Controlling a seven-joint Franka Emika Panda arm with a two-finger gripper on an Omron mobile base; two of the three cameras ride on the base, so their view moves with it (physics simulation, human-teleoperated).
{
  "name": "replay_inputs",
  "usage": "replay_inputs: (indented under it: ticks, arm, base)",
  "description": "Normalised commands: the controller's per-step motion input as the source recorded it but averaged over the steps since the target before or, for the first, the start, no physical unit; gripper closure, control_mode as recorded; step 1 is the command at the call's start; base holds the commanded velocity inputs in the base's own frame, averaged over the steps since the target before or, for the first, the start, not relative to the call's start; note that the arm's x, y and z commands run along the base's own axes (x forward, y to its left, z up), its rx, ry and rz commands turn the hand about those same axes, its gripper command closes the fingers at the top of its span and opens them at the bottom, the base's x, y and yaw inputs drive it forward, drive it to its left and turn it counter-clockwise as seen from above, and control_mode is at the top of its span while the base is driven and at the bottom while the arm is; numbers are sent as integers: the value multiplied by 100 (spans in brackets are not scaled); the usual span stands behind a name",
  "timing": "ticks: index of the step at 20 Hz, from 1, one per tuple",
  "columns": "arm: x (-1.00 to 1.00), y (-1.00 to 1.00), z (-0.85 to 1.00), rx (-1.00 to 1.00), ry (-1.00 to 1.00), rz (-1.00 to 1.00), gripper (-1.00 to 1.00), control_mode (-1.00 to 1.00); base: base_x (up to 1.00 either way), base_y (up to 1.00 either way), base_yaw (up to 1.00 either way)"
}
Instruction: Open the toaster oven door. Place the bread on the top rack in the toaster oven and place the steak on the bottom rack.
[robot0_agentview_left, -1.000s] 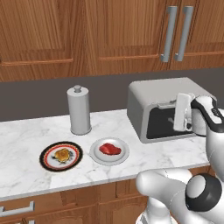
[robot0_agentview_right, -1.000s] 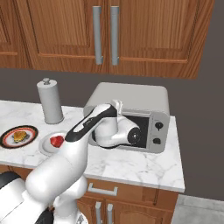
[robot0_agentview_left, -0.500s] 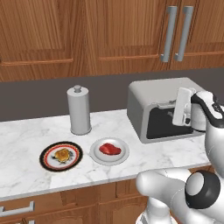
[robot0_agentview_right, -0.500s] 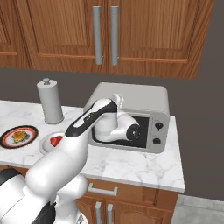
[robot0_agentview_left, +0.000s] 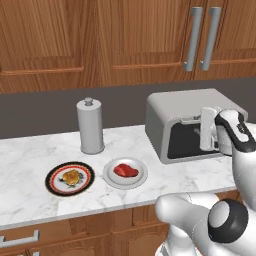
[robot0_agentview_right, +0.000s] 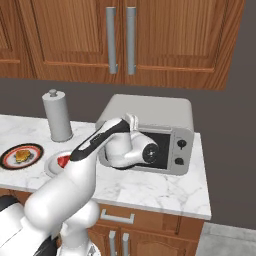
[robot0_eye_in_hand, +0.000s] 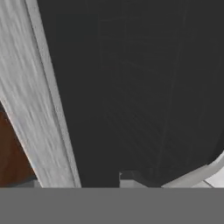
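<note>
The light-grey toaster oven (robot0_agentview_left: 167, 107) (robot0_agentview_right: 150, 107) stands at the back of the counter, its door (robot0_agentview_left: 182, 145) (robot0_agentview_right: 165, 139) shut. My gripper (robot0_agentview_left: 202, 124) (robot0_agentview_right: 132, 121) is at the door's top edge, open at the grey bar handle (robot0_agentview_left: 190, 120) (robot0_eye_in_hand: 197, 171). Dark glass (robot0_eye_in_hand: 131, 87) looms close in the hand view. Both racks are hidden behind the door. The bread (robot0_agentview_left: 71, 176) (robot0_agentview_right: 22, 155) lies on a dark-rimmed plate. The steak (robot0_agentview_left: 126, 170) (robot0_agentview_right: 62, 161) lies on a white plate to the oven's left.
A grey cylindrical canister (robot0_agentview_left: 90, 127) (robot0_agentview_right: 57, 117) stands behind the plates. Wooden wall cabinets (robot0_agentview_left: 200, 37) hang above the oven. The oven's knobs (robot0_agentview_right: 181, 145) are on its right side. The marble counter (robot0_agentview_left: 30, 150) ends just right of the oven.
The hand has shifted slightly at the top of the oven door and settled at the handle. The door stays shut and both plates are where they were.
</note>
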Motion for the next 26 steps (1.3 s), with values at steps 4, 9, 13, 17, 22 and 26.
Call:
replay_inputs:
  ticks: [4, 9, 13, 17, 22, 26]
  arm:
    - [-56, -46, -97, -43, 33, 9, 100, -100]
    - [-82, -64, -100, -54, 47, 13, 100, -100]
    - [-99, -71, -100, -51, 50, 14, 100, -100]
    - [-100, -54, -94, -38, 40, 12, -100, -100]
    - [-60, -8, 55, -1, 4, 7, -100, -100]
    - [18, 7, 100, 8, 0, 7, -100, -100]
  base:
    - [0, 0, 0]
    - [0, 0, 0]
    - [0, 0, 0]
    - [0, 0, 0]
    - [0, 0, 0]
    - [0, 0, 0]
